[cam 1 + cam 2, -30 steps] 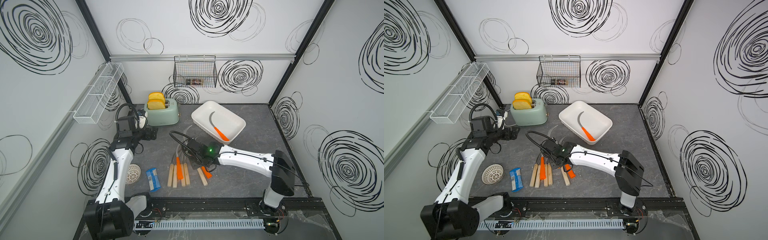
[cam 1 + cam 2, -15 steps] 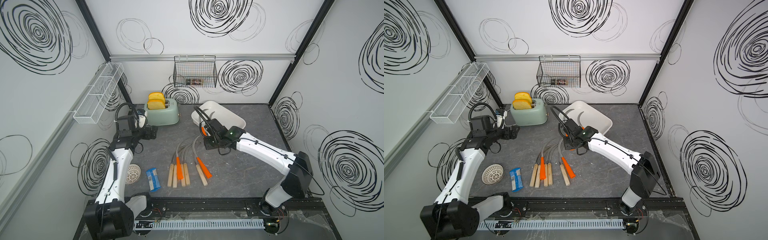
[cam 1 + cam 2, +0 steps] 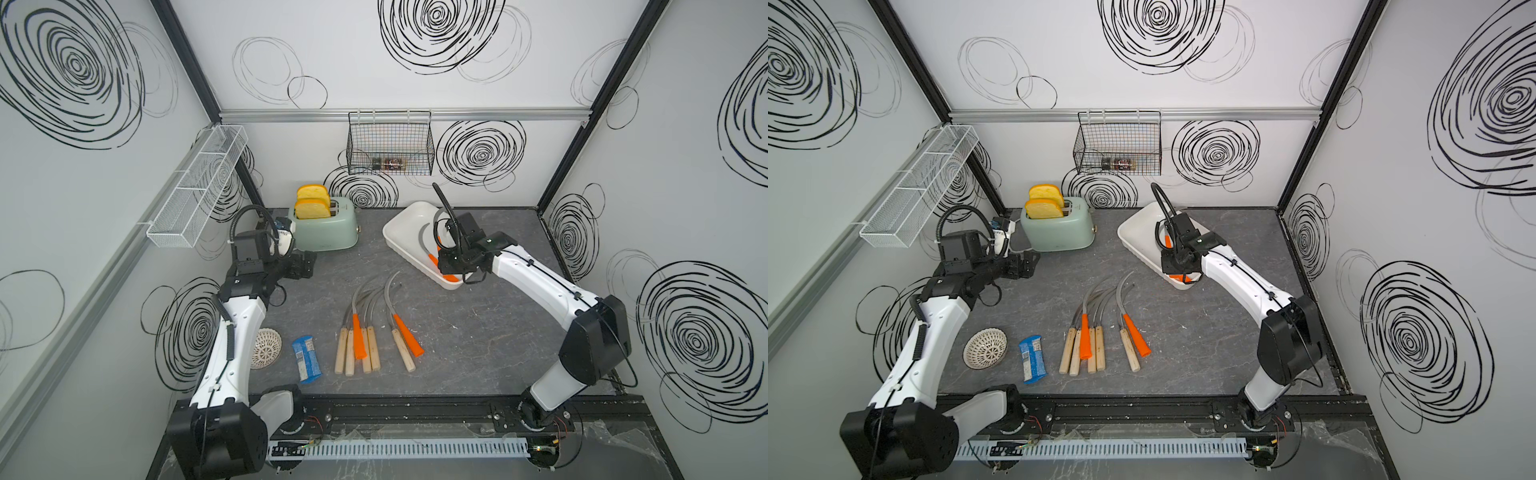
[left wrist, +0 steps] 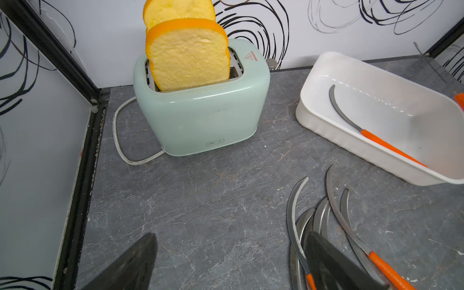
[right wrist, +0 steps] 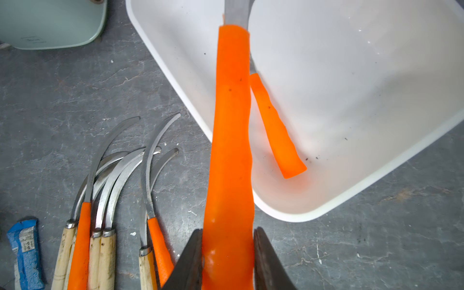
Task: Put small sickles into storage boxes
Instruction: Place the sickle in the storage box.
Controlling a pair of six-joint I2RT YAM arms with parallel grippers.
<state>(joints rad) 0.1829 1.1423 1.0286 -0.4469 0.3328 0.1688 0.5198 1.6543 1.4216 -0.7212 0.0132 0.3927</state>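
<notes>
At far left, left hand [image 4: 231, 236] idle: fingers apart, nothing between them, poised over bare counter [image 3: 457, 340] just short of the toaster [image 3: 328, 228]. No change in its pose over the last second.

Centre front: loose sickles [image 3: 370, 332] lie fanned on the counter, handles toward the front rail, blades overlapping. Count is seven: five wooden handles, two orange. A second ago the right hand was down at this pile; it has since lifted away and swung back toward the rear.

Right of centre: white tub [image 3: 399, 237]. First sickle [image 4: 376, 140] lies flat on its floor, orange handle toward the near corner.

Right hand [image 5: 227, 241] now sits above the near end of the tub, clamped on the butt of the held sickle [image 5: 231, 125]. Orange handle, blade pointing out over the tub's interior. In the right wrist view the handle crosses the tub rim and overlaps the first sickle; whether the blade tip touches anything, cannot tell.

Reading: pick and carry are finished for sickle number two. What remains is to lower it and let go. Seven left on the counter after that. Watch point: a long curved blade may catch the far wall or ride up on the sickle already inside.
</notes>
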